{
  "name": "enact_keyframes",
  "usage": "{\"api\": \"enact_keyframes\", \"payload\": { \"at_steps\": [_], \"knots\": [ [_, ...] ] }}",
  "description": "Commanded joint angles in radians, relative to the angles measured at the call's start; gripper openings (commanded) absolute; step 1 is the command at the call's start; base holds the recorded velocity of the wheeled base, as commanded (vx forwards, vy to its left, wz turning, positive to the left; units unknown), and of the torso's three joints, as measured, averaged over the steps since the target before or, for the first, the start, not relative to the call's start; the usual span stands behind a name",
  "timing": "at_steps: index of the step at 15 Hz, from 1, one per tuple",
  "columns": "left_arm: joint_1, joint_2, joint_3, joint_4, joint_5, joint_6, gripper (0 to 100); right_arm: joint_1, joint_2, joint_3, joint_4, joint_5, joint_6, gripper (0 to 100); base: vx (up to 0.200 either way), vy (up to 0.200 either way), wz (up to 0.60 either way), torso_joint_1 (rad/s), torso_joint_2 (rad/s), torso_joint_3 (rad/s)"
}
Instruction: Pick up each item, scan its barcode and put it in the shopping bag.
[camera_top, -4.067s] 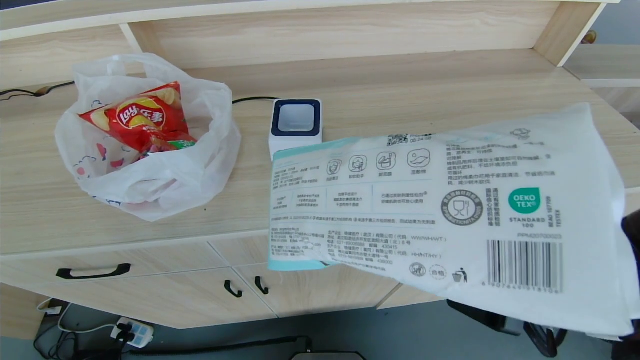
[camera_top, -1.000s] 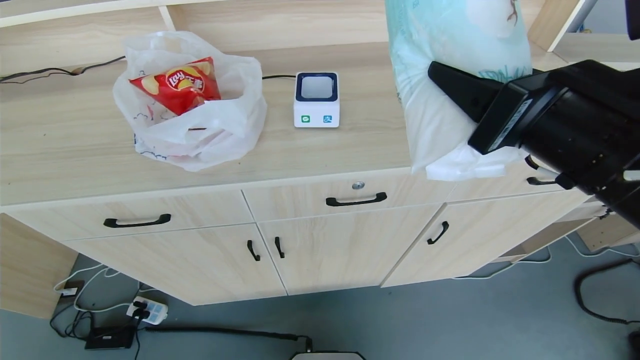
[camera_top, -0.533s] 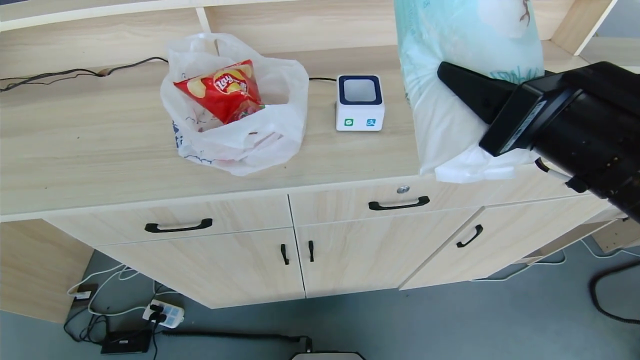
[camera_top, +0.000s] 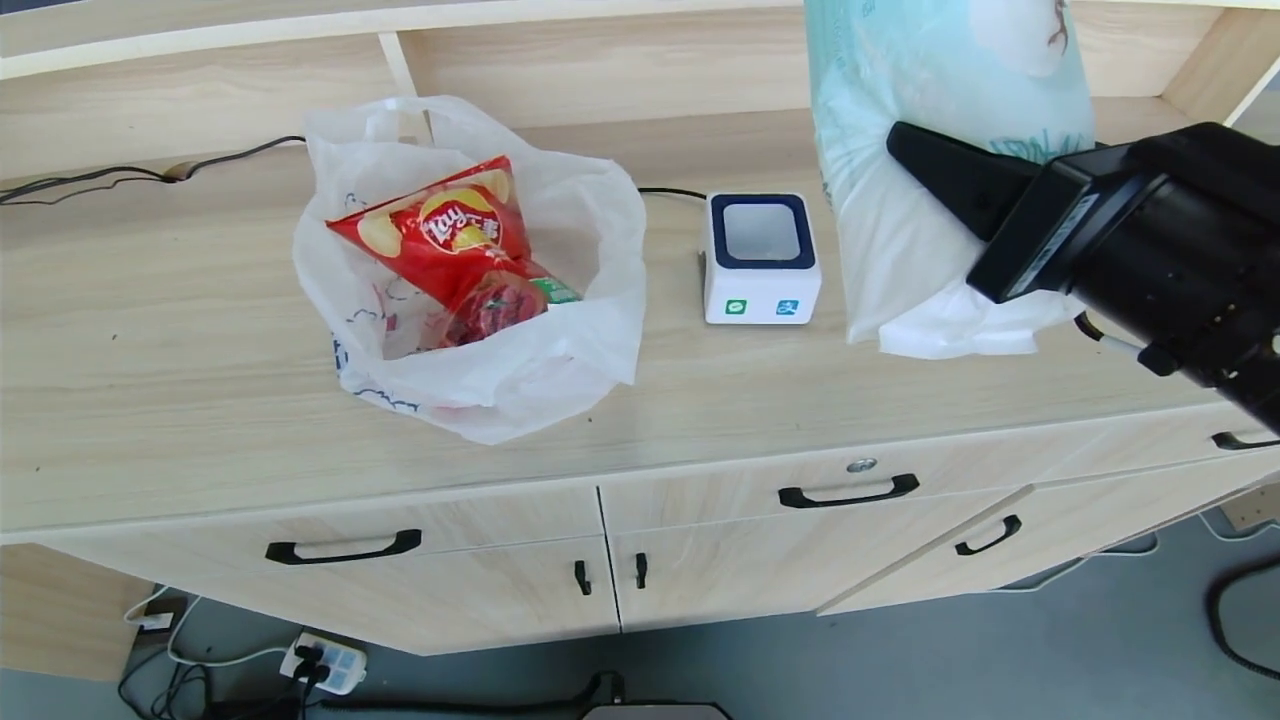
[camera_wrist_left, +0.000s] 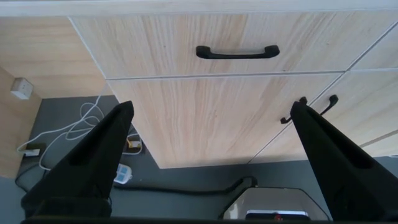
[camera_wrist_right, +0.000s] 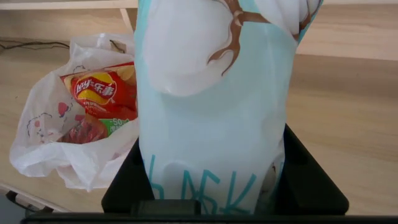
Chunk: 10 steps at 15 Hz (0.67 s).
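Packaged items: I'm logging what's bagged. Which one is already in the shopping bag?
The red chip bag, resting inside the white shopping bag. The white-and-teal pack is clamped upright in the right gripper, above the counter beside the scanner.

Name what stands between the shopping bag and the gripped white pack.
The barcode scanner stands between shopping bag and white pack, shown in the head view.
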Motion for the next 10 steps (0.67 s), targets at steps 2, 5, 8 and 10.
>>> {"api": "enact_keyframes", "payload": {
  "at_steps": [2, 5, 8, 10],
  "knots": [
    [0.0, 0.0, 0.0, 0.0, 0.0, 0.0, 100, -0.006, 0.062, -0.037, -0.002, 0.009, 0.04, 0, 0.0, 0.0, 0.0, 0.0, 0.0, 0.0],
    [0.0, 0.0, 0.0, 0.0, 0.0, 0.0, 100, -0.009, 0.13, -0.053, -0.005, 0.011, 0.057, 0, 0.0, 0.067, 0.0, 0.002, 0.0, 0.002],
    [0.0, 0.002, 0.0, 0.0, 0.0, -0.001, 100, -0.015, 0.161, -0.059, -0.01, 0.011, 0.073, 0, 0.0, 0.2, 0.0, 0.004, -0.01, 0.004],
    [0.0, 0.0, 0.0, 0.0, 0.0, -0.001, 100, -0.024, 0.176, -0.057, -0.008, 0.018, 0.101, 0, 0.0, 0.2, 0.0, 0.005, 0.0, 0.002]
  ]
}}
